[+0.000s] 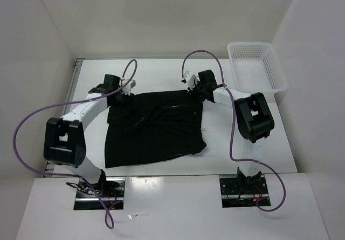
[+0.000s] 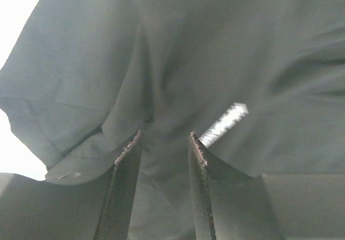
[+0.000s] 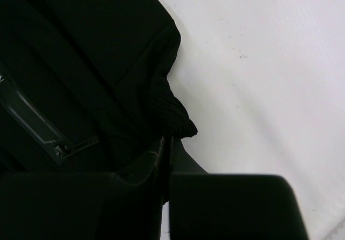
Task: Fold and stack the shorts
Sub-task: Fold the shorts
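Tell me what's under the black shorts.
Only the white table shows around the shorts. Anything lying beneath the cloth is covered and cannot be seen.

Left arm and right arm: white links, blocky black joints, each trailing a looping purple cable.

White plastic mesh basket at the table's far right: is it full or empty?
Empty: in the top view the white plastic mesh basket shows only bare floor, nothing inside.
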You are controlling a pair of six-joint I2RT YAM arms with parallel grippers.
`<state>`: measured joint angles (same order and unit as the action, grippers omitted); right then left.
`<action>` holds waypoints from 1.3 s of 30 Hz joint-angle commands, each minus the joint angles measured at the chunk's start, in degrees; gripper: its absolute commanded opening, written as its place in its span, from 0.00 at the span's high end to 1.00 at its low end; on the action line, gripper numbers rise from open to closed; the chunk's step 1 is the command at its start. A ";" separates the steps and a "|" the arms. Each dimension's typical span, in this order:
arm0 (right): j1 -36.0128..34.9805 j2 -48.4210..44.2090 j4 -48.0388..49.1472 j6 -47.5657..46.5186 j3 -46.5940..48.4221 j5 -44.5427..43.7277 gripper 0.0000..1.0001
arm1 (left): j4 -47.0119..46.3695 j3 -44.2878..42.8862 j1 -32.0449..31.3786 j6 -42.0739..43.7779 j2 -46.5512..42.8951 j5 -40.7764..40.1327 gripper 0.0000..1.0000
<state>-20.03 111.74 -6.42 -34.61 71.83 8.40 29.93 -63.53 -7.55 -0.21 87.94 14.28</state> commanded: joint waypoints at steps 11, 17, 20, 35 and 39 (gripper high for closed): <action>-0.71 -3.02 0.70 -1.16 0.24 0.39 1.00 | 4.07 -0.98 1.84 0.21 4.97 -9.01 0.55; -0.71 -3.02 0.18 -2.21 0.24 0.39 1.00 | 5.84 2.09 1.84 0.21 4.95 -7.96 0.60; -1.24 -3.02 0.17 -2.22 0.24 0.39 1.00 | 5.84 2.71 1.84 0.21 5.48 -6.64 0.60; -1.76 -3.02 0.17 -3.27 0.24 0.39 1.00 | 1.71 2.00 1.84 0.21 10.76 -3.91 0.52; -1.76 -3.02 0.17 -3.27 0.24 -0.14 1.00 | 1.71 2.00 1.84 0.21 11.90 -5.23 0.66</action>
<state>-21.02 111.74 -6.46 -37.17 71.83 8.32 32.62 -61.21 -5.78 -0.23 99.33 8.23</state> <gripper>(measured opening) 0.020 0.357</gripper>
